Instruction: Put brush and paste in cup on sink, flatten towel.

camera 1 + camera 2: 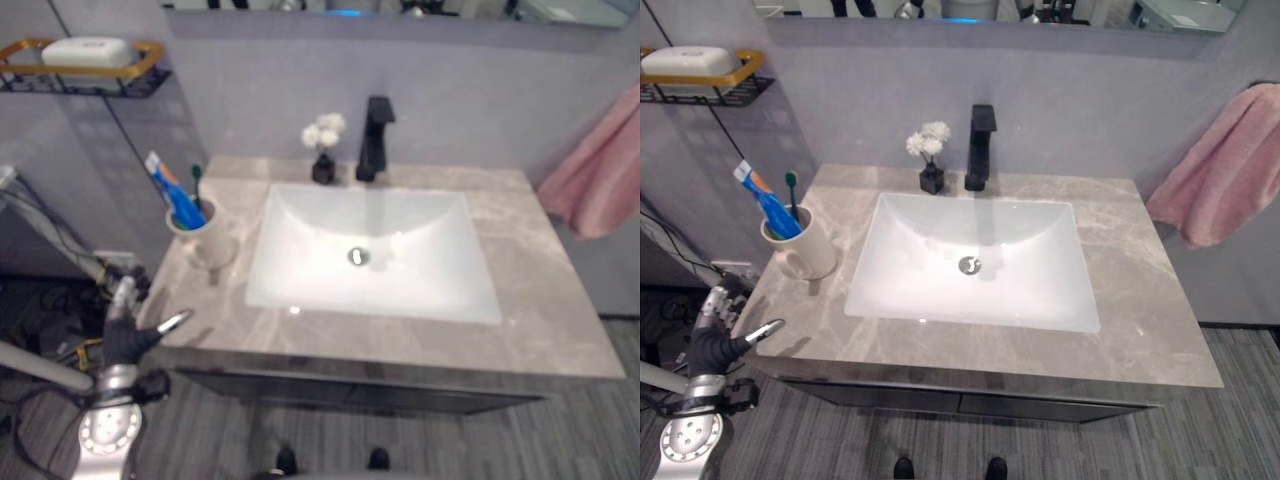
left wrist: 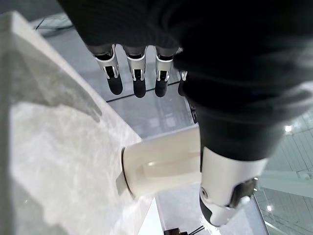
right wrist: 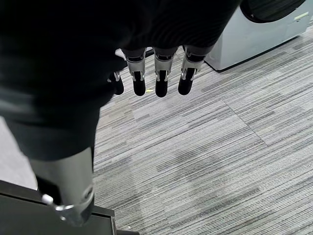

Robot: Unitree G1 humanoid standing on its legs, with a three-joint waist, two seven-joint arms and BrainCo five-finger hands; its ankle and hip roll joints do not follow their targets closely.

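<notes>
The fingers [image 2: 137, 73] of the left hand [image 1: 128, 330] hang straight and relaxed, holding nothing, with the thumb [image 2: 222, 196] set apart from them; the hand sits off the front left corner of the counter [image 1: 560, 300], just outside its edge and below the cup [image 1: 200, 235]. In the left wrist view the white cup [image 2: 161, 164] stands on the marble past the fingers, clear of them. The right hand [image 3: 73, 73] points down over a grey striped carpet floor [image 3: 220, 161], its fingers [image 3: 161, 73] also straight and loose, with nothing in them.

The cup stands on the counter's left side, just beside the left rim of the white sink [image 1: 375, 255]. In it stand the blue toothpaste tube [image 1: 178, 198], leaning up and to the left with its pale end topmost, and the green toothbrush [image 1: 197, 185], upright just to the right of the tube. So both are already in the cup.

The pink towel [image 1: 600, 175] hangs against the wall at the right, past the counter's right end, bunched and folded in on itself rather than spread flat.

At the back of the sink a black tap [image 1: 374, 137] rises, and just to its left is a small black vase with white flowers [image 1: 324, 145]. High on the left wall a wire shelf with a yellow rim [image 1: 85, 75] carries a white soap bar [image 1: 88, 50].
</notes>
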